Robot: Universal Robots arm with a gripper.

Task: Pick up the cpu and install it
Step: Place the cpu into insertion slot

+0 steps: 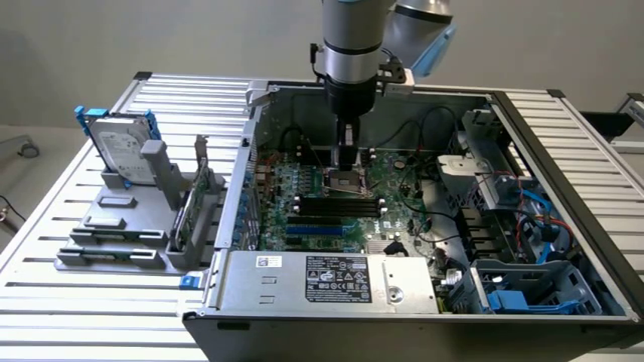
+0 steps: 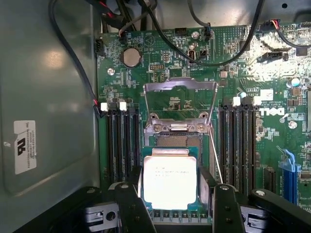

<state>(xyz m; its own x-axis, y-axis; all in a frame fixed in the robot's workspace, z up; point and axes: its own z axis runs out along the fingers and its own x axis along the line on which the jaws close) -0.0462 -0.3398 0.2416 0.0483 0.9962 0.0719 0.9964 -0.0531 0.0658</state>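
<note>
At the top centre of the exterior view, the silver and grey jointed robot arm [image 1: 352, 45] comes straight down, its wrist vertical, into the open grey metal computer case [image 1: 503, 102] that lies on its side on the slatted aluminium table [image 1: 60, 226]. Its slim black gripper [image 1: 348, 172] points down at the middle of the green motherboard [image 1: 393, 173], a little above the centre of the frame, and stands low inside the case, right over the board.

From the wrist view, the two black fingers [image 2: 130, 208] stand wide apart on opposite sides of the small flat square cpu [image 2: 170, 182] with a silvery metal top and a green rim. The chip sits level between them, and dark pads press against its two side edges, so the gripper [image 2: 171, 206] is closed on it. The cpu hangs directly over the square metal processor socket [image 2: 177, 141], covering most of it. The socket's thin steel hinged retaining frame [image 2: 180, 86] is swung up and open beyond it. Rows of long black memory slots [image 2: 119, 145] run along both sides of the socket.

Toward the exterior view's left, well apart from the gripper, a large silver hard drive with blue side rails [image 1: 121, 147] stands upright in a grey plastic holder [image 1: 121, 226] on the table
</note>
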